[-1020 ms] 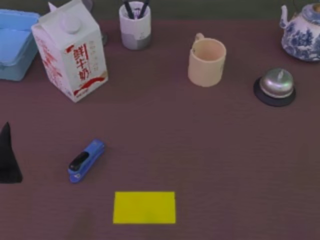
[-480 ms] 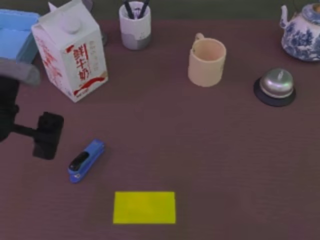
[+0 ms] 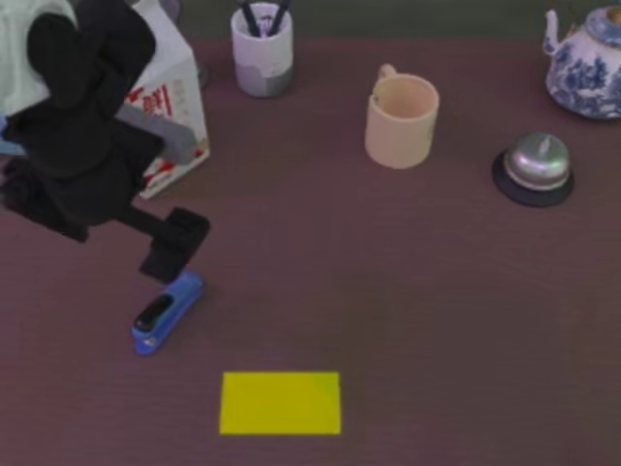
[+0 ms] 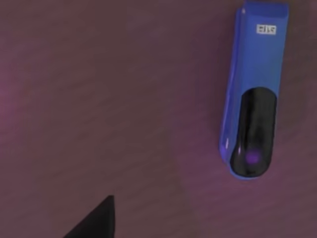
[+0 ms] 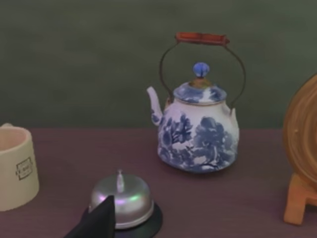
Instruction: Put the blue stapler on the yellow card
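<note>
The blue stapler (image 3: pixel 167 313) lies flat on the table at the front left, its black patch up; the left wrist view shows it from straight above (image 4: pixel 252 99). My left gripper (image 3: pixel 173 252) hangs open just behind the stapler's far end, not touching it. Only one dark fingertip (image 4: pixel 96 223) shows in that wrist view, well to the side of the stapler. The yellow card (image 3: pixel 280 402) lies flat near the front edge, to the right of the stapler, with nothing on it. My right arm is outside the top view; one fingertip (image 5: pixel 99 220) shows, parked near the bell.
Behind the left arm stands a milk carton (image 3: pixel 175 107), partly hidden. A pen cup (image 3: pixel 262 50), a cream mug (image 3: pixel 401 120), a silver bell (image 3: pixel 532 167) and a blue-white teapot (image 3: pixel 587 60) line the back. A wooden stand (image 5: pixel 302 153) is beside the teapot.
My left arm has swung in from the left edge toward the middle, and its gripper now hangs just behind the stapler. The stapler and card have not moved.
</note>
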Tool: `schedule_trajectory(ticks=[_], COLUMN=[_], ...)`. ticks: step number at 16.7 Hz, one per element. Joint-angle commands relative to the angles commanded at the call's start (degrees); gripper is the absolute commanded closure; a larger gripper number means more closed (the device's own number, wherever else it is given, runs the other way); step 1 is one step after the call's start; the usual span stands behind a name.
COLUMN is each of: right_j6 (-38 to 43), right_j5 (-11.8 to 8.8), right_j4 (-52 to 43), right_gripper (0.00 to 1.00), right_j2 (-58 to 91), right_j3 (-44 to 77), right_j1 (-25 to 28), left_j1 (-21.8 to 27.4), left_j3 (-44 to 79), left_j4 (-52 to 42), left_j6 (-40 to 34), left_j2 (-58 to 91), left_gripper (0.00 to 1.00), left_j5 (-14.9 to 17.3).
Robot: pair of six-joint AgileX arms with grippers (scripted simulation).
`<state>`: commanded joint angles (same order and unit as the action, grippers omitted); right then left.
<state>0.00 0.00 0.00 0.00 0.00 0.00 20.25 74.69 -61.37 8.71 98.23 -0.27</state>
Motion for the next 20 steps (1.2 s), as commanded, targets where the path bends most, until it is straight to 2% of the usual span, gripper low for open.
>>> schedule_trajectory(ticks=[4, 11, 20], right_j6=[0.00, 0.00, 0.00], right_j5=[0.00, 0.00, 0.00], right_j4=[0.00, 0.00, 0.00], right_gripper=[0.00, 0.00, 0.00], right_j2=[0.00, 0.00, 0.00], right_j3=[0.00, 0.00, 0.00], right_j1=[0.00, 0.00, 0.00], left_j1=[1.48, 1.32, 1.31], left_j3=[6.02, 5.53, -6.34], left_j4=[-4.05, -3.23, 15.96], left_j6=[0.61, 0.69, 1.01], left_j2=[6.79, 7.31, 14.52], left_gripper=[0.00, 0.00, 0.00], left_j5=[-0.07, -0.07, -0.04])
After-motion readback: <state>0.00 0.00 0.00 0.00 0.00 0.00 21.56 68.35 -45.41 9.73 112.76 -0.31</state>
